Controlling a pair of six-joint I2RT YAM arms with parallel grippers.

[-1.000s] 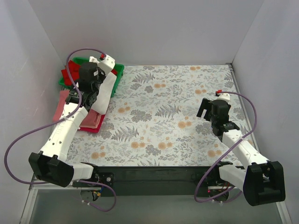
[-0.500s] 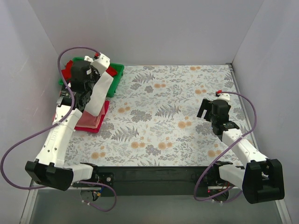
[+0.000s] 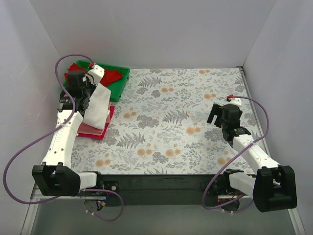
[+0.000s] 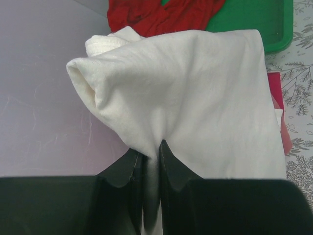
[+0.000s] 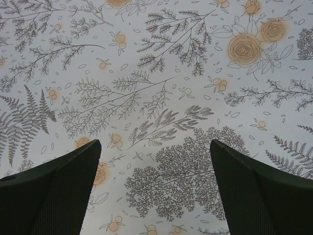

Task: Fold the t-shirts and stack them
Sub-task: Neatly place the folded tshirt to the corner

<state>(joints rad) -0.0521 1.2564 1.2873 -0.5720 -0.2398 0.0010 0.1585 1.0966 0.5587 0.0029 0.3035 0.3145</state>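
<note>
My left gripper (image 3: 84, 87) is shut on a folded cream-white t-shirt (image 3: 99, 104) and holds it raised at the far left; its lower end hangs onto a stack of a salmon-pink t-shirt (image 3: 90, 129) and a crimson one (image 3: 111, 113). In the left wrist view the gripper (image 4: 150, 155) pinches the white cloth (image 4: 195, 93) between its jaws. Bright red t-shirts (image 3: 112, 75) lie in the green tray (image 3: 119, 84), and they show behind the white cloth in the wrist view (image 4: 156, 14). My right gripper (image 3: 213, 113) is open and empty over the floral tablecloth at the right; the right wrist view (image 5: 154, 161) shows only cloth between its fingers.
The green tray stands in the back left corner against the white wall (image 4: 44, 98). White walls close the table on the left, back and right. The floral tablecloth (image 3: 181, 117) covers the table between the two arms.
My left gripper has moved left and down with the white t-shirt, drawing it over the stack. The right arm has not moved.
</note>
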